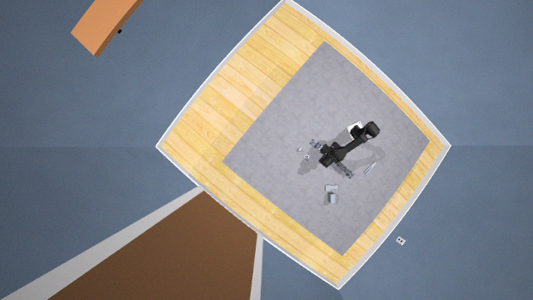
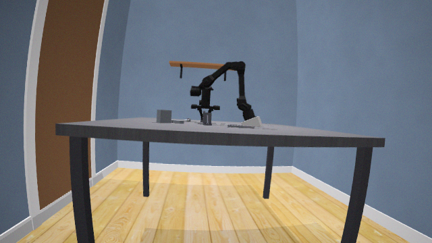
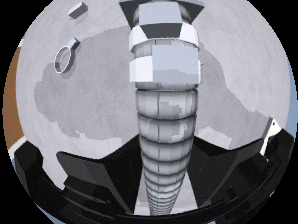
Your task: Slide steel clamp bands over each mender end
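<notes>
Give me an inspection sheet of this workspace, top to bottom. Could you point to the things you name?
Surface: grey tabletop (image 1: 283, 125) (image 2: 135, 131) (image 3: 235, 45); shadows, no visible damage.
Job's things: ribbed hose (image 1: 344, 167) (image 3: 166, 107); two clamp bands, upper band (image 3: 135, 39) and lower band (image 3: 175, 62), near one end. Mender hidden.
Clutter: loose ring clamp (image 1: 306, 157) (image 3: 63, 59), small block (image 1: 299, 149) (image 3: 78, 10), grey box (image 1: 332, 198) (image 2: 164, 116), slim metal piece (image 1: 370, 167) (image 2: 241, 126).
End effector (image 1: 328, 154) (image 2: 206, 117) (image 3: 161, 135): partly closed around hose; grip unclear.
Loose cables: nothing seen.
Surroundings: blue walls (image 1: 83, 117) (image 2: 216, 34), orange shelf (image 1: 104, 25) (image 2: 196, 64).

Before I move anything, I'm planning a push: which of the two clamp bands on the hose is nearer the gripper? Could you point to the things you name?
The clamp band (image 3: 175, 64) lower in the wrist view; the other clamp band (image 3: 192, 38) lies beyond it, farther along the hose.
</notes>
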Controlling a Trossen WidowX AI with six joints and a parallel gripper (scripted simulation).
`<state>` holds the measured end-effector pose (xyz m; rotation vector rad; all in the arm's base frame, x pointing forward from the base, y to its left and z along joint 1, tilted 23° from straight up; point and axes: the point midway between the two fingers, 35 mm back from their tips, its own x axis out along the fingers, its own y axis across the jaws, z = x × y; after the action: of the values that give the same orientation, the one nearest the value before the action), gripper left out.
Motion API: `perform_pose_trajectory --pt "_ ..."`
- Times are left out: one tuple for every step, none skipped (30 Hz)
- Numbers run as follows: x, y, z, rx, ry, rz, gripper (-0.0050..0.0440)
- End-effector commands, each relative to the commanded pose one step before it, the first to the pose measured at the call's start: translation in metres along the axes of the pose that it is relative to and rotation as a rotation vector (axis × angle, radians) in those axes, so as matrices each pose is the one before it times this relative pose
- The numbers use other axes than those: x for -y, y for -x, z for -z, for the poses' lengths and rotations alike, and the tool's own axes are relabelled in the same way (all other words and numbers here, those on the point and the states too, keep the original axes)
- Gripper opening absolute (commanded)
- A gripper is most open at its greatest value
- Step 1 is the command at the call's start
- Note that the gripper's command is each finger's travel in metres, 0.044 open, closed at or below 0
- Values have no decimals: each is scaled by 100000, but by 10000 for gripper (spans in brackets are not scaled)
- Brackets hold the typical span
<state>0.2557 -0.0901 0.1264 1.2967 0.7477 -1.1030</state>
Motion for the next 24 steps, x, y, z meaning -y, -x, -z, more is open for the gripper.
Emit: perform_pose_trajectory --pt "8 -70 44 -346 244 56 150" --pt "0 0 0 0 0 0 143" --pt "0 0 0 0 0 0 137" --pt "0 0 0 0 0 0 130" --pt "0 0 0 0 0 0 123" --pt "0 0 0 0 0 0 117" --pt "0 0 0 0 0 0 110" --pt "0 0 0 0 0 0 103" --pt "0 0 0 0 0 0 97" --pt "0 0 0 0 0 0 90" --pt "0 0 0 0 0 0 83" --pt "0 0 0 0 0 0 77" --pt "0 0 0 0 0 0 70" --pt "0 0 0 0 0 0 70" --pt "0 0 0 0 0 0 70" --pt "0 0 0 0 0 0 46" --pt "0 0 0 0 0 0 22" --pt "0 0 0 0 0 0 0" --pt "0 0 0 0 0 0 0" --pt "0 0 0 0 0 0 0" --pt "0 0 0 0 0 0 0" --pt "0 0 0 0 0 0 24" --pt "0 0 0 0 0 0 48" --pt "0 0 0 0 0 0 72"
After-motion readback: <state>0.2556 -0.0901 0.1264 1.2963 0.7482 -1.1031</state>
